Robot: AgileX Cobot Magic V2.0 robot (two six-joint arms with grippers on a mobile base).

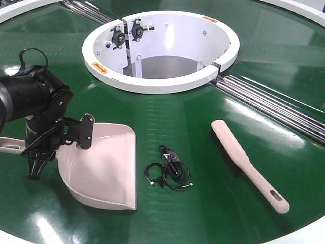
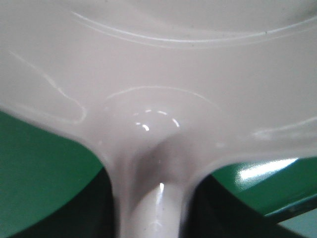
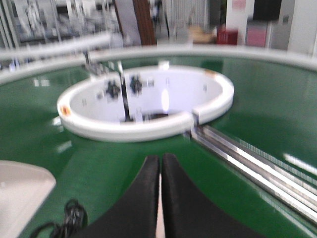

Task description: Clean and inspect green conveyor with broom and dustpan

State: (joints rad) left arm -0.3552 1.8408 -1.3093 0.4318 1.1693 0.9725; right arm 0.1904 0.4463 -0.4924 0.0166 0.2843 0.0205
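Note:
The green conveyor (image 1: pixel 203 127) fills the front view. On it at the left lies the pinkish-beige dustpan (image 1: pixel 106 165), mouth toward the right. My left gripper (image 1: pixel 41 152) is shut on its handle just behind the scoop. In the left wrist view the dustpan (image 2: pixel 158 74) fills the frame and its handle runs between the dark fingers (image 2: pixel 96 213). The broom (image 1: pixel 244 160) lies free on the belt at the right, handle toward the front edge. My right gripper (image 3: pixel 161 198) hovers over the belt (image 3: pixel 262 99), shut and holding nothing; it is outside the front view.
A tangled black cable (image 1: pixel 170 168) lies between dustpan and broom. The white ring hub (image 1: pixel 152 85) sits at the back centre, with silver roller strips (image 1: pixel 274 104) running off to the right. The right wrist view shows the cable (image 3: pixel 69 220) and a dustpan corner (image 3: pixel 20 193).

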